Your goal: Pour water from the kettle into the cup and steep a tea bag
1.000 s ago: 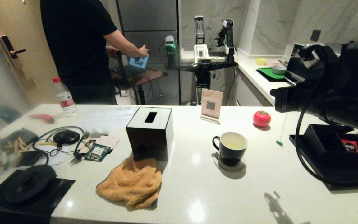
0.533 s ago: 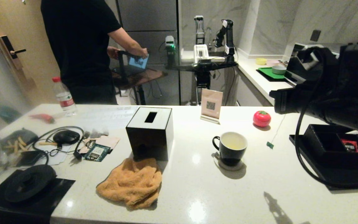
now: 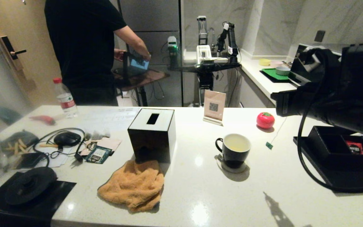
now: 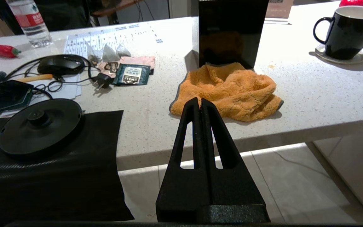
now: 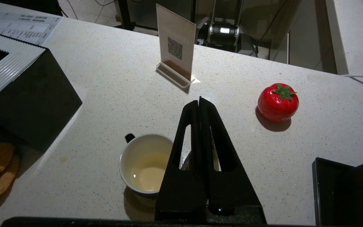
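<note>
Dangling tea bag's tag [image 3: 269, 145] now closer to the cup [image 3: 233, 149] than before.

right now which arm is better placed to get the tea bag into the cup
Right. The right gripper hangs shut up to the right of the cup, with the tea bag string and green tag dangling beside it. The left gripper sits off the table edge, by the orange cloth.

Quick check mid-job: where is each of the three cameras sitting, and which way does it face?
Head view: high, looking forward and down over the counter; right arm shows.
Left wrist view: above the counter edge, facing the orange cloth; shut left gripper shows.
Right wrist view: above the counter, looking down at the cup; shut right gripper shows.
All three share the cup and the tissue box.
</note>
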